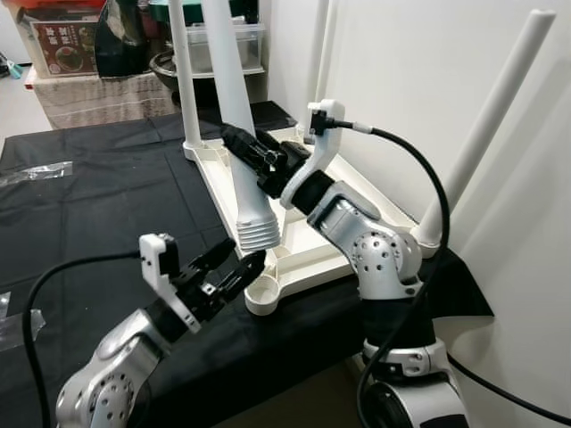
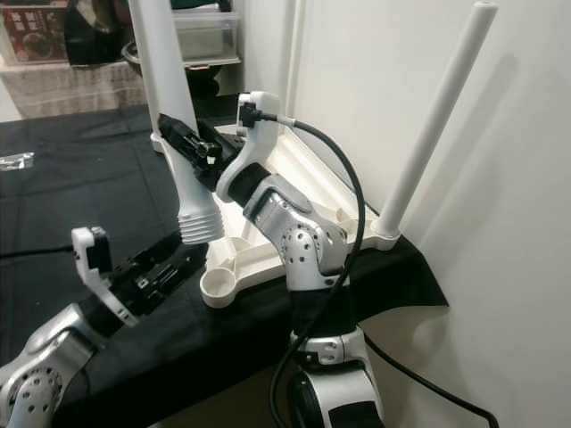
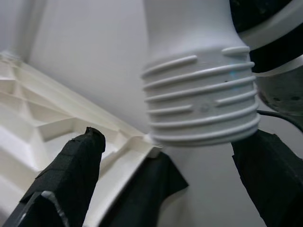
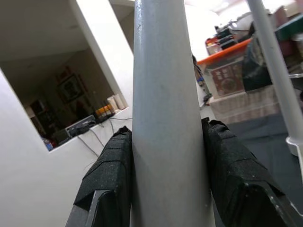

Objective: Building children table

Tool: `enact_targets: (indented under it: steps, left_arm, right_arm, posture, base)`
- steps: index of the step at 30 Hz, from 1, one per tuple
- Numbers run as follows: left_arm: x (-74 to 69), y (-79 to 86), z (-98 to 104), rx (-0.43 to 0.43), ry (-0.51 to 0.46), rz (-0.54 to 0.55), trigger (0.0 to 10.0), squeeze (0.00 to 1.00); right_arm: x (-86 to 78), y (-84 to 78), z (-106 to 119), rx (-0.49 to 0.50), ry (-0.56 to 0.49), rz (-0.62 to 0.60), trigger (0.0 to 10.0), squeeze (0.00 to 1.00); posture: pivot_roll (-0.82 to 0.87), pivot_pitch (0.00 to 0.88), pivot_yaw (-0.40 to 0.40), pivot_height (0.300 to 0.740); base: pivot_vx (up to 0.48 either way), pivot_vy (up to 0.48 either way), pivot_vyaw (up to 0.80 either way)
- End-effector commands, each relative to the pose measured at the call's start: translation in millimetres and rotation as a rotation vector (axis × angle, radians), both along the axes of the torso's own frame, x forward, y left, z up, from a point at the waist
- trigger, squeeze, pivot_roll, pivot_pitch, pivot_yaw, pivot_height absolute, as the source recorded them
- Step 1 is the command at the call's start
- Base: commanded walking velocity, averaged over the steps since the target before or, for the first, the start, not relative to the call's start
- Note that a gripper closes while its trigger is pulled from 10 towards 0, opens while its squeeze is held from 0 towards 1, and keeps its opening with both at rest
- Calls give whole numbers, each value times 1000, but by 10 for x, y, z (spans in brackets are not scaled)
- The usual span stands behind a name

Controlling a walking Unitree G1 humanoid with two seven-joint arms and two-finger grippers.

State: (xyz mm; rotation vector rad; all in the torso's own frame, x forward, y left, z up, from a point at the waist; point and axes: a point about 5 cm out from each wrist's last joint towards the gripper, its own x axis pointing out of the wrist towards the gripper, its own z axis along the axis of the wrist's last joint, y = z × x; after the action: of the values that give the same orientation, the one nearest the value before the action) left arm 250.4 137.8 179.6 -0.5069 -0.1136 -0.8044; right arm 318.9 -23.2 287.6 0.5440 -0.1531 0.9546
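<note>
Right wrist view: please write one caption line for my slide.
Right gripper clamps the white table leg between its black fingers.

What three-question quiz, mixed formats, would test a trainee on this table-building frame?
1. True or false: the right gripper is shut on the loose table leg.
2. Which best describes the leg's threaded end? A) screwed into the corner socket B) above the empty corner socket C) lying on the black cloth
3. Fill in: the left gripper is ___, its fingers near the threaded end.

Key: 1 true; 2 B; 3 open
</note>
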Motion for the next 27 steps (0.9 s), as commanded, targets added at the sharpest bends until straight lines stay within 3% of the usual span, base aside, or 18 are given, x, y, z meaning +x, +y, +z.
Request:
enact_targets:
  steps: [1,8,20,27]
  left_arm:
    - [-6,-84,21,-6,4,-96,10000,0]
    - [-110,-204,7,19,8,-210,10000,0]
    - [6,-72,96,-35,-11,-92,10000,0]
    - [1,-45,138,-45,-20,-87,10000,0]
  right_arm:
    - [-110,137,-208,43,76,58,0,0]
    - [-86,148,-276,25,109,34,0,0]
    - [-187,158,-314,0,90,80,0,0]
    - [-204,160,-357,-15,88,88,0,0]
  posture:
    - [59,0,-67,740]
    - [56,0,-63,740]
    - [58,0,-72,740]
    - [60,0,-73,740]
  base:
    - [0,0,0]
    - [0,0,0]
    - [0,0,0]
    - [0,0,0]
